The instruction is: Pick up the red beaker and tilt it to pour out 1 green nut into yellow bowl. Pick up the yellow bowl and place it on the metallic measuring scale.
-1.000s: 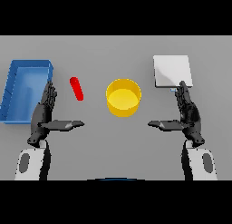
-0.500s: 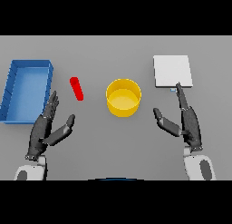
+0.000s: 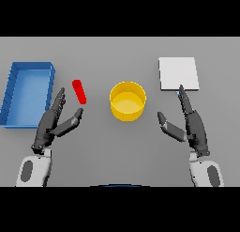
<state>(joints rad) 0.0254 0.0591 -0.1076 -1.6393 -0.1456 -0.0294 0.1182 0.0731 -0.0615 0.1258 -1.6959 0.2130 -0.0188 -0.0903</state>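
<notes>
The red beaker point(image 3: 79, 91) stands upright on the grey table, a small red cylinder left of centre. My left hand point(image 3: 52, 122) is open just below and to the left of it, fingertips close to it but apart. The yellow bowl point(image 3: 127, 101) stands upright in the middle of the table. The metallic measuring scale point(image 3: 178, 73) is a flat pale square at the back right. My right hand point(image 3: 192, 125) is open below the scale and right of the bowl, fingers pointing up toward the scale's near edge.
A blue tray point(image 3: 27, 92) with raised walls sits at the far left, next to my left hand.
Both hands have turned from thumbs pointing inward to thumbs angled forward. The left hand has slid slightly toward the red beaker. Beaker, bowl and scale have not moved.
</notes>
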